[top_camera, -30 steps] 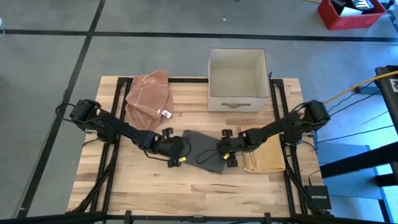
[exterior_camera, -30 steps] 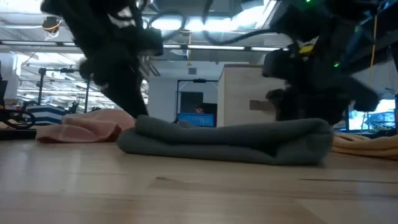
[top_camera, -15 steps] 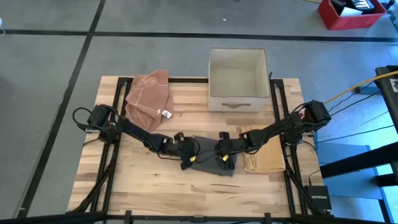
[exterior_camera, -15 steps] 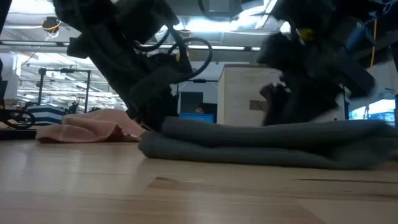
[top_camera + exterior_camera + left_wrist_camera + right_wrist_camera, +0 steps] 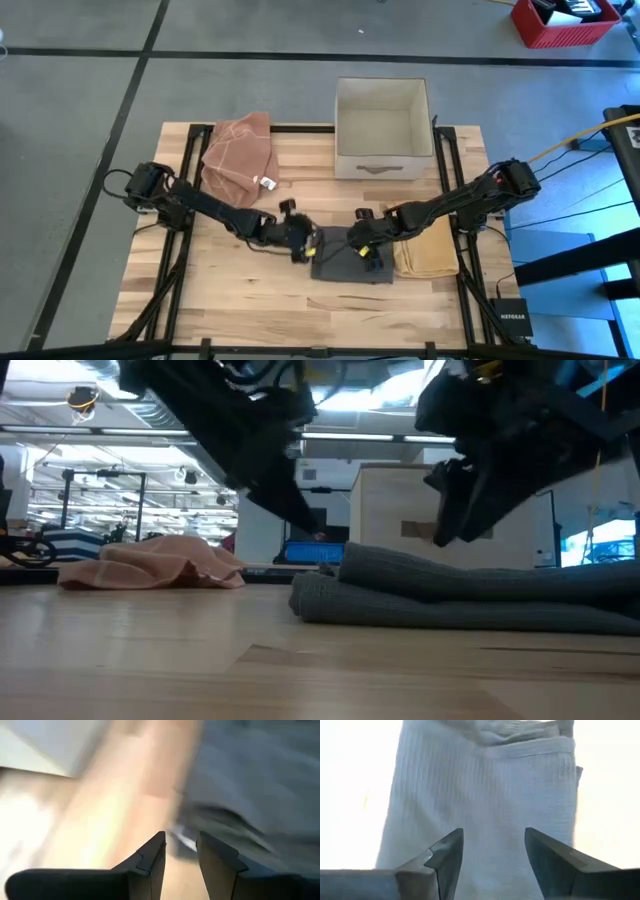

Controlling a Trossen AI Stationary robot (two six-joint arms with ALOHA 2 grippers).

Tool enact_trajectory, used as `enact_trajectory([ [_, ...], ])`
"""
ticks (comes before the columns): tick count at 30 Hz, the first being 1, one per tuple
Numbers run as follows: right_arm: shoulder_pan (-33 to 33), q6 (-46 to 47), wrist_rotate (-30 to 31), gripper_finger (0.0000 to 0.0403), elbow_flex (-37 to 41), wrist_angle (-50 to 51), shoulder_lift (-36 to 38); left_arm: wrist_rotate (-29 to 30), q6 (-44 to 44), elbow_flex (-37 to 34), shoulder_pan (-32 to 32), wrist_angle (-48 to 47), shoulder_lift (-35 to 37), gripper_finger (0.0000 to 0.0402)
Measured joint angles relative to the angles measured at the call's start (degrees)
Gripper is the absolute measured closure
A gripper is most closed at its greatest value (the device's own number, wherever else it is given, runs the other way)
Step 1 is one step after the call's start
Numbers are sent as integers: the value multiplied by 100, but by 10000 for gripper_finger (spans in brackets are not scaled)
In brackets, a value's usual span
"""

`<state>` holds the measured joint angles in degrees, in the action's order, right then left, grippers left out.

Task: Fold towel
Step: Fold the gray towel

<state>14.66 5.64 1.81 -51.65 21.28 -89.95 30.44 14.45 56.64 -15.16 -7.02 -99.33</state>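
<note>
Since the earlier frame, the grey towel [image 5: 352, 264] has shifted right and bunched into a compact folded rectangle. It lies mid-table, just left of the yellow towel [image 5: 428, 243], long axis left to right. Left gripper [image 5: 303, 246], fingers slightly apart, sits at its left edge. Right gripper [image 5: 366, 250], fingers apart and empty, hovers over its middle, nearer. Count: three towels, including one pink towel [image 5: 240, 152], and one box [image 5: 383, 128].

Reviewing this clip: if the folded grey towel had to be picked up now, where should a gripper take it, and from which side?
Probably the grey towel at its left edge, approached from the left by the left gripper: the low view shows the layers stacked there into a thick edge that open fingers could straddle.
</note>
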Motion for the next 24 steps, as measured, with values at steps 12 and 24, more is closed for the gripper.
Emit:
enact_trajectory([
  [12, 1216, 2434, 314, 187, 637, -1093, -107, -1533, -340, -17, 943, 898, -962, 299],
  [24, 1226, -773, 2106, 187, 653, -519, -225, -2618, 735, 4, 13, 993, -1150, 299],
])
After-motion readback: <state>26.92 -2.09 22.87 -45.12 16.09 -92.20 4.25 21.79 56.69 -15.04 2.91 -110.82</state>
